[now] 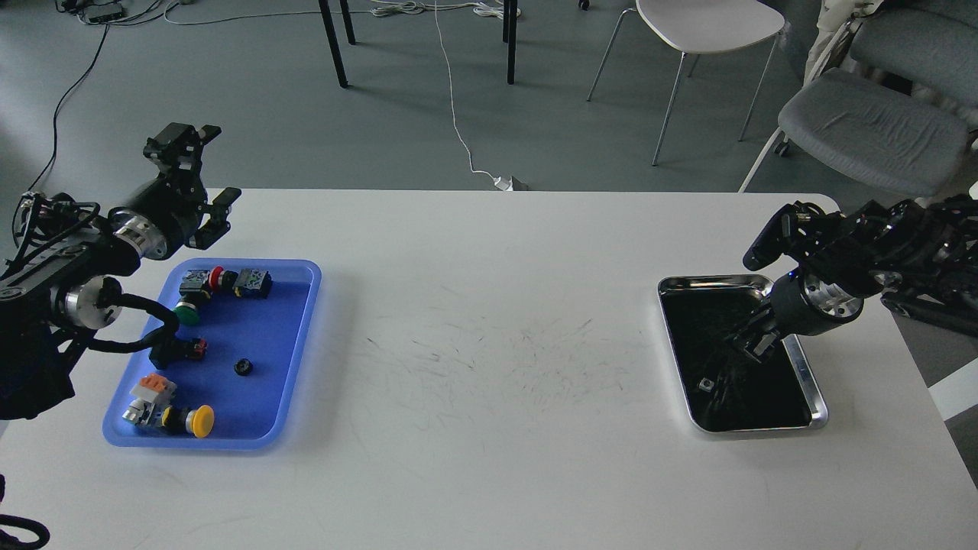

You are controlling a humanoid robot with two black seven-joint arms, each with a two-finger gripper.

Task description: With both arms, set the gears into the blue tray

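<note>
Blue plastic is doing the collecting in the head view: the blue tray (302, 305) is lying at the table's left side, and one gear (243, 367) is already resting on its bare middle, apart from the push-button switches (221, 281) crowding its far and near ends. The left gripper (205, 174) is hanging raised beyond the tray's far corner, its fingers spread wide and holding nothing, probably keeping clear so the tray stays open for the next drop.

Across the table the silver metal tray (817, 397) is sitting at the right side, its dark floor reflecting the arm above. The right gripper (752, 344) is reaching down into it, likely going for another gear; it is seen dark against that floor, so I cannot tell whether its fingers are parted or pinching. A small light grey piece (706, 384) is lying on the tray floor just beside the fingertips, possibly a gear, though too small to say.

White tabletop (489, 428) is showing fine scuffs across its middle. Beyond it, grey floor is carrying a white cable (458, 130), table legs and grey chairs (863, 130).
</note>
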